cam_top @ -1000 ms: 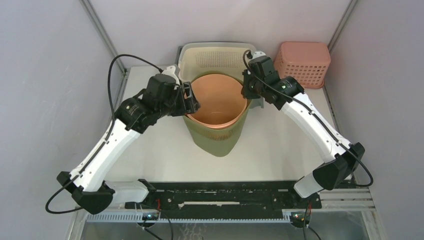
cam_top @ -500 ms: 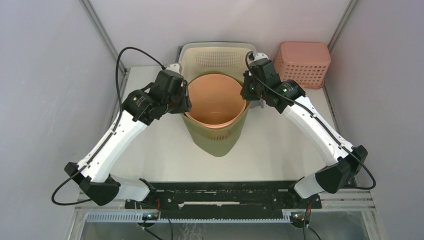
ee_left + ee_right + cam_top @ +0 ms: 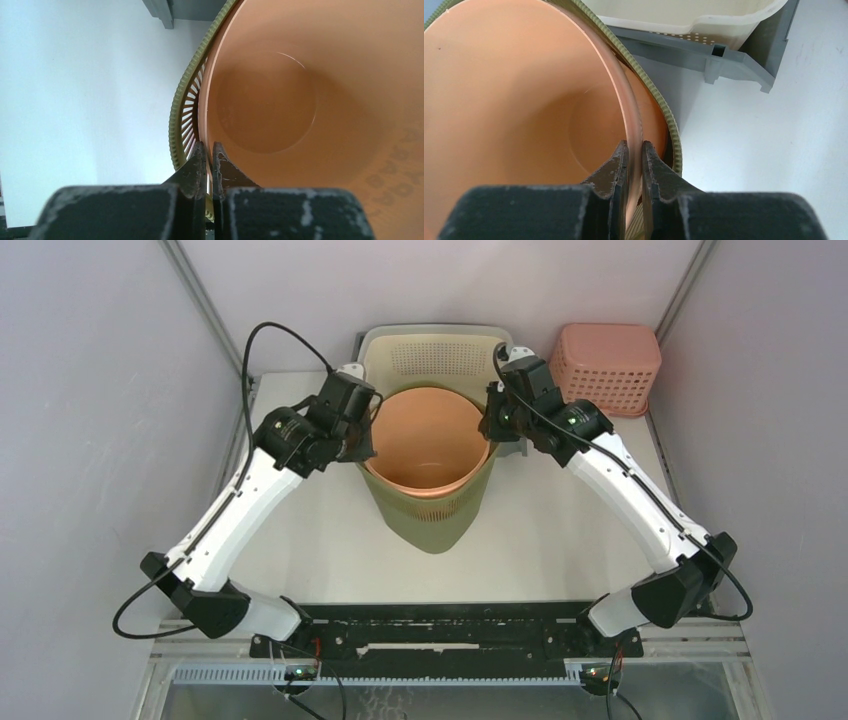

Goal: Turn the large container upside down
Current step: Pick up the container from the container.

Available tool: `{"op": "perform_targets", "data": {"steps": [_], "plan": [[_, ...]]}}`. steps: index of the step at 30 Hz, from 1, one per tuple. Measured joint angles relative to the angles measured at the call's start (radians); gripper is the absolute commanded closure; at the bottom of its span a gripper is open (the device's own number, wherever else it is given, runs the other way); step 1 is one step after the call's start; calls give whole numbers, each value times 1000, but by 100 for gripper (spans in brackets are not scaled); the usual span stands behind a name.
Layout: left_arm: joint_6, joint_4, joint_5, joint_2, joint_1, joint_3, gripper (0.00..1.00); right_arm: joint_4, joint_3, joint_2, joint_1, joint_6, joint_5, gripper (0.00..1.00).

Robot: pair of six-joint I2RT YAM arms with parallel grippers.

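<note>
The large container (image 3: 425, 440) is an orange bucket standing upright, nested inside an olive-green slatted basket (image 3: 430, 520) at mid-table. My left gripper (image 3: 368, 435) is shut on the bucket's left rim. In the left wrist view one finger (image 3: 192, 170) sits between the green basket (image 3: 177, 115) and the orange wall (image 3: 280, 100), and the other finger is inside; the left gripper (image 3: 209, 147) pinches the thin rim. My right gripper (image 3: 490, 425) is shut on the right rim. The right wrist view shows the orange lip (image 3: 631, 110) passing between the right gripper's (image 3: 634, 145) fingers.
A cream perforated bin (image 3: 435, 350) on a grey frame (image 3: 724, 60) stands right behind the bucket. A pink basket (image 3: 605, 365) sits at the back right. Grey walls close in on both sides of the table (image 3: 560, 540).
The left gripper moved left from over the bucket's opening onto its rim and closed on it. The right gripper stayed shut on the opposite rim; the bucket has not moved.
</note>
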Motion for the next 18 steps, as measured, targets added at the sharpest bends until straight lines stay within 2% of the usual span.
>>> {"op": "perform_targets", "data": {"steps": [18], "plan": [[14,-65,21,-1,2,145,100,-17,40,-71,0,-4,-48,100]]}}
